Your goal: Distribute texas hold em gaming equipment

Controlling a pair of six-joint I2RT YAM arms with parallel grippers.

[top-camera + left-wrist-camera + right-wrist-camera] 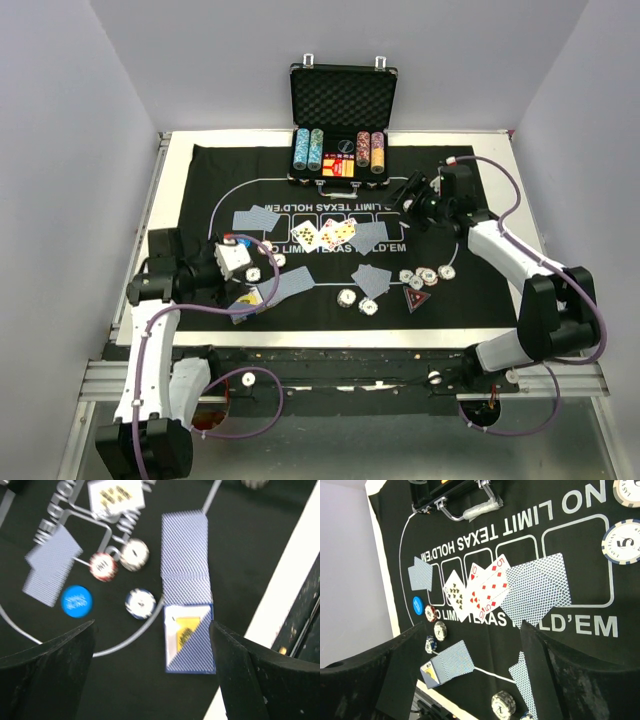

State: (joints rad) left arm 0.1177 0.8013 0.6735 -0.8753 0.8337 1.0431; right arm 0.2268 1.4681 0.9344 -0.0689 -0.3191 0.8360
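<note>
Grey walls close in a white-topped table (320,338) laid with a black felt mat printed with poker lettering (200,180), and a black foam-lined case (343,100) stands open at its far edge. The gear lies scattered across the mat: face-up playing cards (325,233) in the middle boxes, blue-backed playing cards (252,217) face down around them, and small striped poker chips (425,275) beside a red triangular marker (415,298) toward the near right. The left gripper (152,625) hangs low over the near left of the mat, jaws spread wide with nothing pinched. Just inside the finger on the right of its wrist view lies a blue-patterned card pack (190,640) with a yellow patch at one end, touching a face-down card beyond it. A blue-edged chip (140,602), a red-edged chip (103,566) and a blue round button (76,601) sit close by. The right gripper (472,625) hovers over the far right, its jaws also apart and empty. The single cards look light, thin and slippery, lying flat on the felt, so a pinch from above would probably slide off — a lifted edge or corner seems the better hold. The pack is likely stiffer and could be gripped across its long sides. The chips appear rigid and are best taken across the rim.
</note>
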